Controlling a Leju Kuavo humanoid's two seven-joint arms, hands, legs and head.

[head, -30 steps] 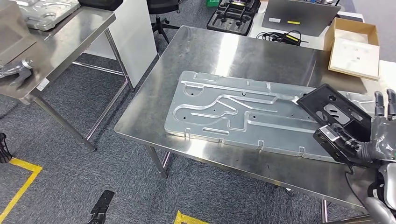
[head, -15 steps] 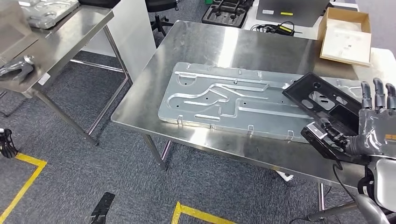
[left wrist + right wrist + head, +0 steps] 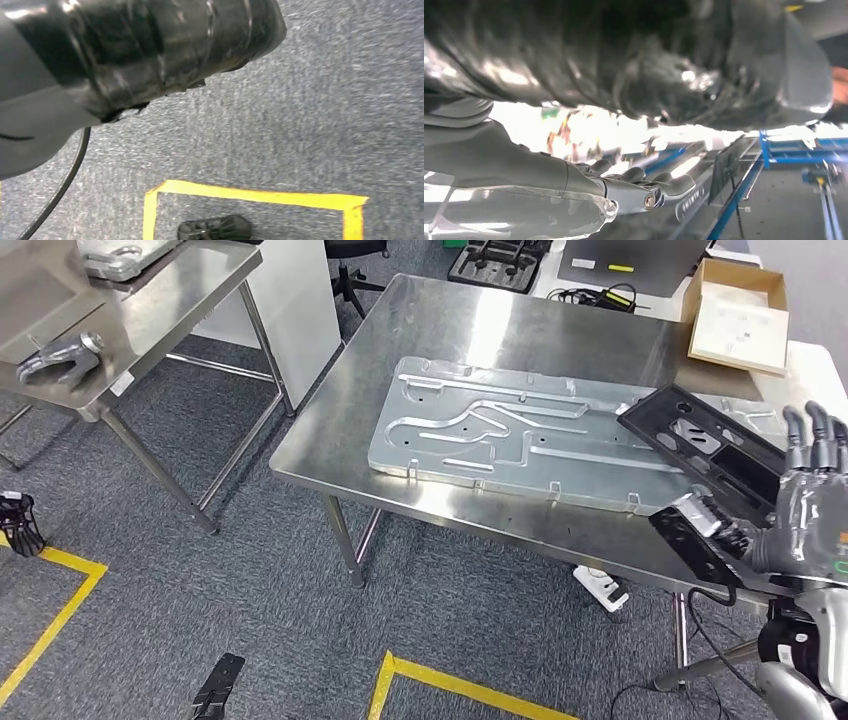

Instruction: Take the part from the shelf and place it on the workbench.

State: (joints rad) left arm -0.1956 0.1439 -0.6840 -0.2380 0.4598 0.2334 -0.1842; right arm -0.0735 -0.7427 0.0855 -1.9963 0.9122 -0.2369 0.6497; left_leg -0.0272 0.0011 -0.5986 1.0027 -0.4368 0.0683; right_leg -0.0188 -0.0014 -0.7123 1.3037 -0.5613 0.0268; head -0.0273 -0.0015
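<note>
My right hand (image 3: 806,517) grips a flat black part (image 3: 700,453) with cut-outs by its near end. The part is tilted, its far end over the right end of a large embossed aluminium plate (image 3: 520,430) that lies on the steel workbench (image 3: 480,320). Its near end is inside the bench's front edge. In the right wrist view the fingers (image 3: 644,192) are stretched out. The left wrist view has the left hand's dark ribbed cover (image 3: 150,45) above grey carpet, with the fingers hidden.
A steel shelf table (image 3: 150,300) at the left carries metal parts (image 3: 60,355). Behind the bench are a cardboard box (image 3: 735,320), a black tray (image 3: 495,260) and a grey panel (image 3: 630,260). Yellow tape (image 3: 460,690) marks the carpet.
The whole view has shifted, so the camera moved. My right hand still holds the black part over the bench's near right corner, close to where it was against the plate.
</note>
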